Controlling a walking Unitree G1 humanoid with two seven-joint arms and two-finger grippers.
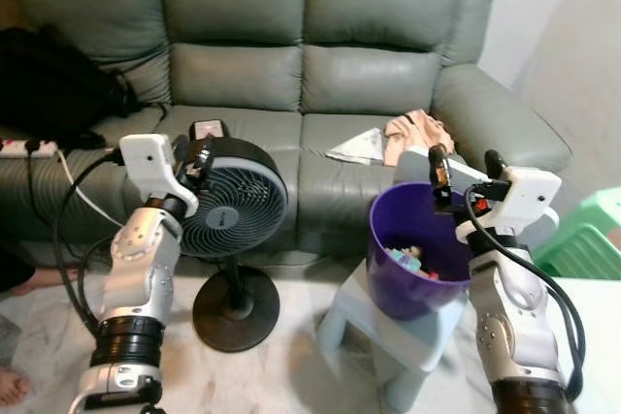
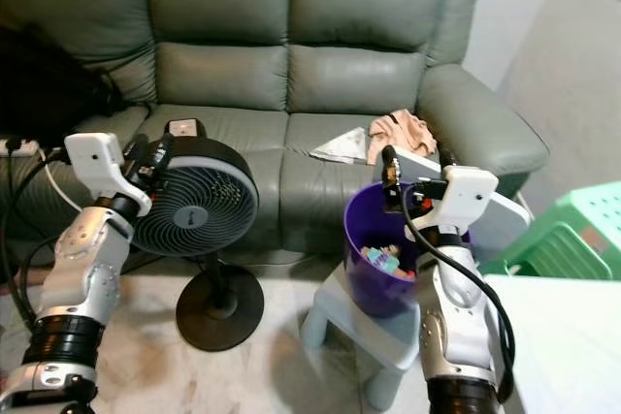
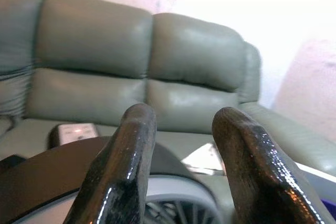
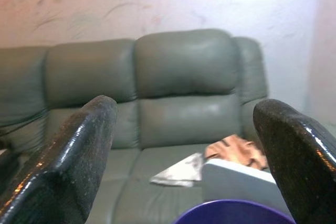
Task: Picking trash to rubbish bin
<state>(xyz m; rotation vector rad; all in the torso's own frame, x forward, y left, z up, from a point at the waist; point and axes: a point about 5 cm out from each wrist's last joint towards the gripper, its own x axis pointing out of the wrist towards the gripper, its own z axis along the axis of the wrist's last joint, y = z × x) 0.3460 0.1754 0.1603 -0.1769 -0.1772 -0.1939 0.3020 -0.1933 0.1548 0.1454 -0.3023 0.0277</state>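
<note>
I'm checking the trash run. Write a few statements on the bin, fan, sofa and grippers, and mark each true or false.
1. The purple bin stands on a pale stool. True.
2. The bin is empty. False: small coloured trash lies inside.
3. The right gripper is over the bin, fingers apart. True.
4. The black fan lies on the sofa. False: it stands on the floor before the sofa.
5. The left gripper holds a paper. False: it holds nothing; a white paper lies on the sofa seat.
</note>
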